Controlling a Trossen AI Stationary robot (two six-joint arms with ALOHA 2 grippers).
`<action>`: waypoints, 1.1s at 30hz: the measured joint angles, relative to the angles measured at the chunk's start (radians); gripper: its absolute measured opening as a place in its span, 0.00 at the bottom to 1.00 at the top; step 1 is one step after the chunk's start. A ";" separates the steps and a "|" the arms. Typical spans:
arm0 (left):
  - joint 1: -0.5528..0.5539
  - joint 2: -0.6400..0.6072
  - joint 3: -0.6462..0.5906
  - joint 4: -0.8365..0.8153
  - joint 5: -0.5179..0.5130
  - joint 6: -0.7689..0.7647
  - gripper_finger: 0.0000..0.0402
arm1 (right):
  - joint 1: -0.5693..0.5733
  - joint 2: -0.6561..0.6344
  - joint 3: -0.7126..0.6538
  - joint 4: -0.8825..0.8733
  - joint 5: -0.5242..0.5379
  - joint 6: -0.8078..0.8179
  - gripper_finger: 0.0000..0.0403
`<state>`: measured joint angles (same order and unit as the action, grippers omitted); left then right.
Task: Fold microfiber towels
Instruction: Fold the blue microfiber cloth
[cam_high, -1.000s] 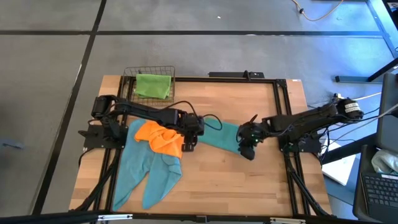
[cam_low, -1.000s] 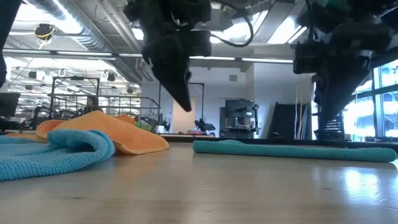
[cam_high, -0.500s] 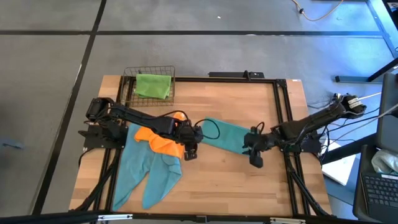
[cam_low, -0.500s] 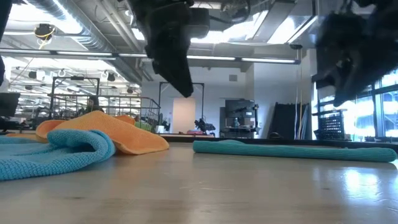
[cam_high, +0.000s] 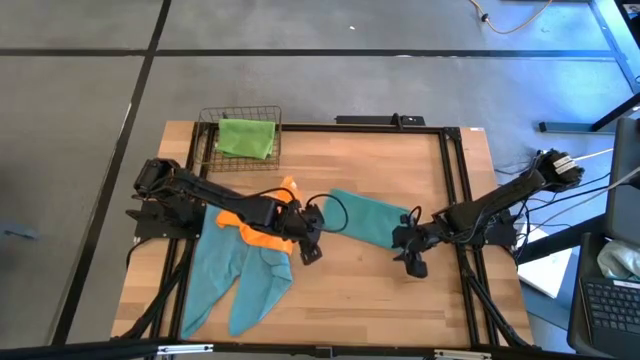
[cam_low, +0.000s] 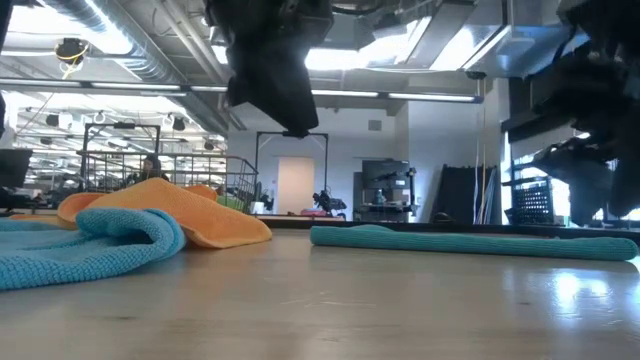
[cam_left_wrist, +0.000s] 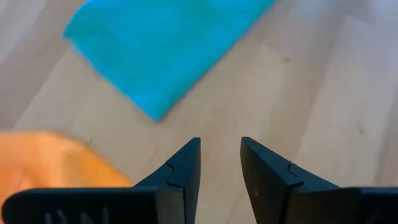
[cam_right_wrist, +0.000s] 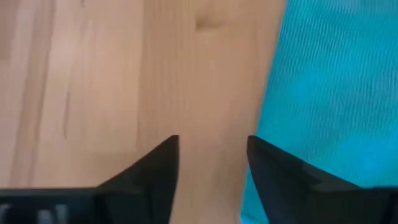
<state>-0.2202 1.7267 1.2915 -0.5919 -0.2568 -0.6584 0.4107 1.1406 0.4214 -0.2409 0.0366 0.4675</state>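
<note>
The high camera looked straight down from well above, taking in the whole bench (cam_high: 330, 280) and both arms. The low camera sat at bench height, facing level across the boards into the room behind. Both showed the folded teal towel (cam_high: 365, 216) lying between the two arms. The left wrist camera faced down close over the boards, past the left tool (cam_left_wrist: 220, 163), with a corner of that towel just ahead. The right wrist camera sat closer still behind the right tool (cam_right_wrist: 212, 163), the same towel's edge beside one finger.

Towels (cam_high: 365, 217) and basket (cam_high: 240, 133) on table (cam_high: 350, 285)
</note>
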 joint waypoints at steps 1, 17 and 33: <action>-0.004 0.000 0.000 -0.006 -0.023 -0.042 0.26 | 0.000 0.000 0.000 0.012 0.020 0.018 0.52; -0.021 0.000 0.001 0.118 -0.119 -0.204 0.26 | -0.001 -0.003 0.035 0.099 0.101 0.176 0.61; -0.025 0.000 0.001 0.201 -0.127 -0.282 0.26 | -0.035 -0.002 0.033 0.023 0.165 0.158 0.60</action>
<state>-0.2453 1.7267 1.2922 -0.3905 -0.3840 -0.9402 0.3759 1.1385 0.4541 -0.2180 0.2016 0.6257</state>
